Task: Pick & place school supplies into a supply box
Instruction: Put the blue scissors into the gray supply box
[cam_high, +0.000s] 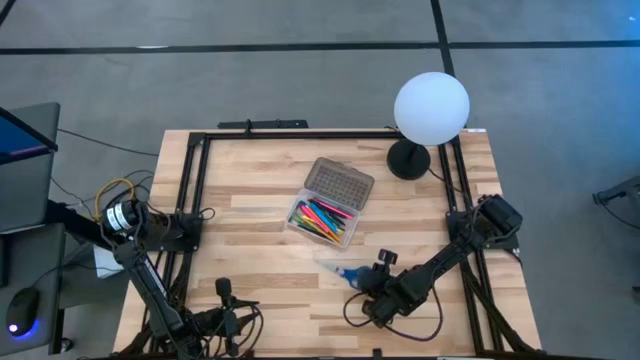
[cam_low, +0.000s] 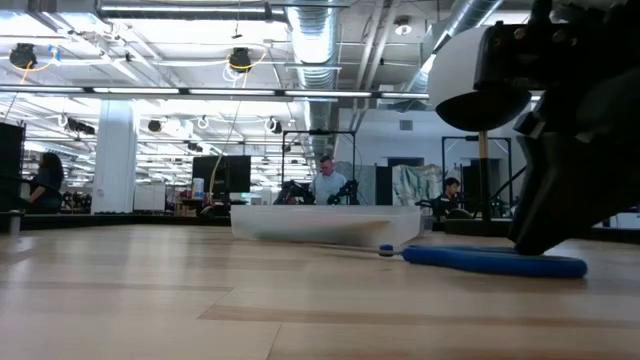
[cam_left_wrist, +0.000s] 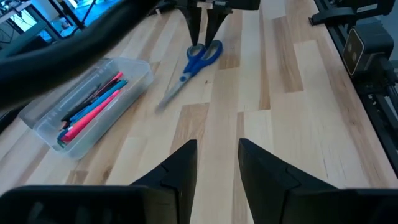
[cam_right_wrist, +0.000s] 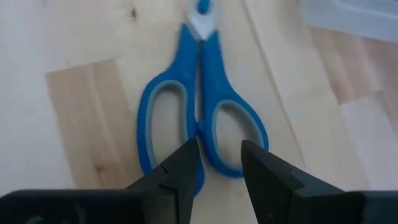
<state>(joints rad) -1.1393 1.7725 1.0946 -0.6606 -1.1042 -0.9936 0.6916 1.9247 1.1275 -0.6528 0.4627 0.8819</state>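
Note:
The supply box (cam_high: 322, 218), a clear case with its grey dotted lid (cam_high: 339, 184) swung open, lies mid-table with several coloured pens (cam_left_wrist: 93, 109) inside. Blue-handled scissors (cam_high: 341, 271) lie flat on the wood near the box's near side. My right gripper (cam_right_wrist: 217, 158) is open and points steeply down over the scissors' handle loops (cam_right_wrist: 205, 124). One finger is above the middle between the loops, the other above one loop's outer rim. My left gripper (cam_left_wrist: 217, 149) is open near the table's front left, with nothing between its fingers. My right gripper comes from above at the handle end of the scissors (cam_left_wrist: 208, 51), which lie flat on the table. I cannot tell whether its fingertips (cam_right_wrist: 186, 155) touch the loops.
A white globe lamp (cam_high: 431, 108) on a black foot stands at the far right corner. Black frame rails (cam_high: 196, 190) run along the table's sides and far edge. Loose cables (cam_high: 400, 325) lie near the front edge. Bare wood stretches left of the box.

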